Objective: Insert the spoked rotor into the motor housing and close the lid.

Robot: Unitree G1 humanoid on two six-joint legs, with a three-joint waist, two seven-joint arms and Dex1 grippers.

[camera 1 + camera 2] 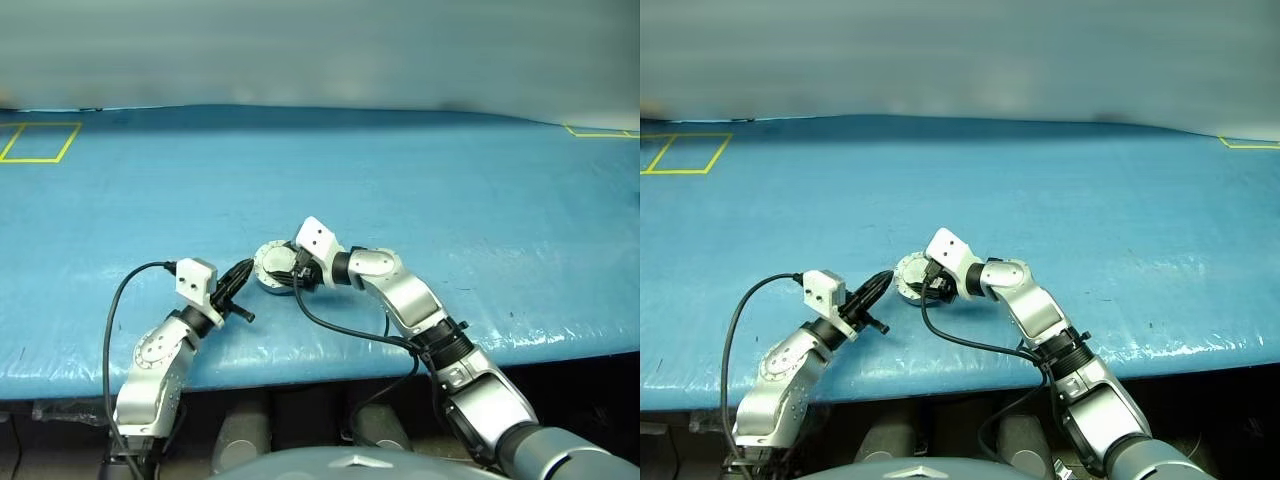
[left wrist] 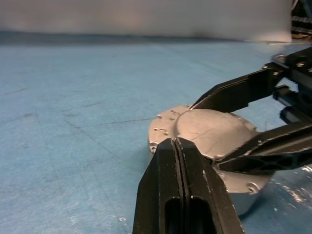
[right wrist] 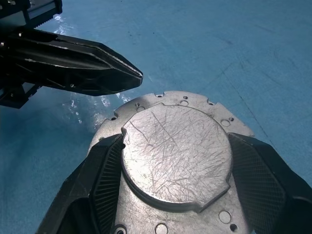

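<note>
A small round grey motor housing [image 1: 272,270] sits on a blue table [image 1: 420,180], near its front edge and roughly midway along it. Its lid [image 3: 176,155], a plain grey scratched disc, lies shut flat on top of the housing. The right gripper [image 3: 176,163] reaches the housing from the robot's right side, its jaws spread wide with one black finger [image 3: 100,175] pressed against each side of the raised lid, gripping it. The left gripper [image 1: 240,274] comes at the housing from the robot's left, its jaws pinched fully together with nothing between them; the tip seems to be just beside the housing's rim, though whether it touches is hard to tell. Yellow tape outlines [image 1: 38,141] mark the table well behind the housing, toward the far left corner.
</note>
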